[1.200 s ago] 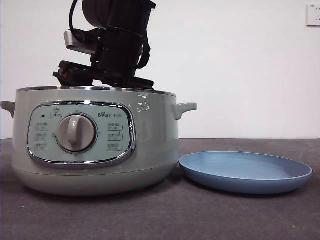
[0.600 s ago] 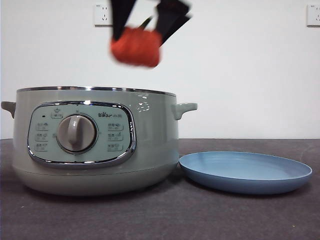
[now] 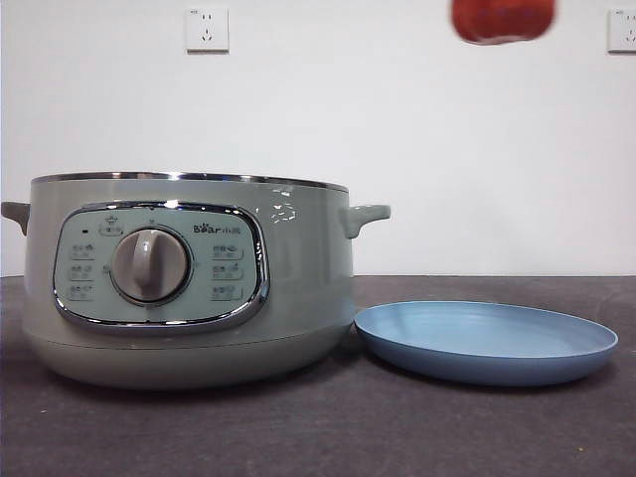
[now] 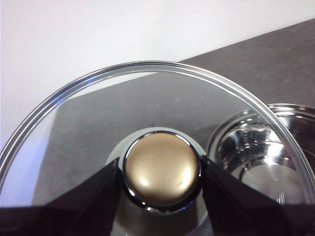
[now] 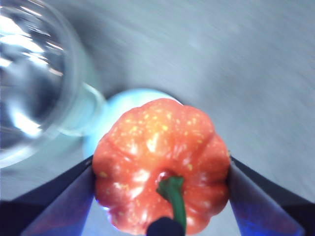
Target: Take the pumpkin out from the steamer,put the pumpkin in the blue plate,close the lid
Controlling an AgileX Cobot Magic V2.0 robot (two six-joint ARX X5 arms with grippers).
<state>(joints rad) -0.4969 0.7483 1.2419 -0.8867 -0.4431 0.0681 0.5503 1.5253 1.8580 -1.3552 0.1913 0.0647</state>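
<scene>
The orange-red pumpkin (image 5: 160, 162) with a green stem is held between my right gripper's (image 5: 160, 189) two jaws. In the front view the pumpkin (image 3: 502, 20) hangs at the top edge, high above the blue plate (image 3: 487, 340); the gripper itself is out of that frame. The blue plate (image 5: 115, 105) shows blurred under the pumpkin. The sage-green steamer (image 3: 189, 278) stands open on the left, its shiny inside (image 5: 27, 78) also in the right wrist view. My left gripper (image 4: 161, 169) is shut on the knob of the glass lid (image 4: 98, 108), held above the table beside the steamer (image 4: 266, 147).
The dark grey table (image 3: 397, 427) carries the pot and plate close together. A white wall stands behind, with sockets (image 3: 207, 30) high up. Bare tabletop lies in front of both things.
My right gripper lifted the pumpkin out of the steamer, then carried it right and higher, from above the pot to above the blue plate. The arm has left the front view.
</scene>
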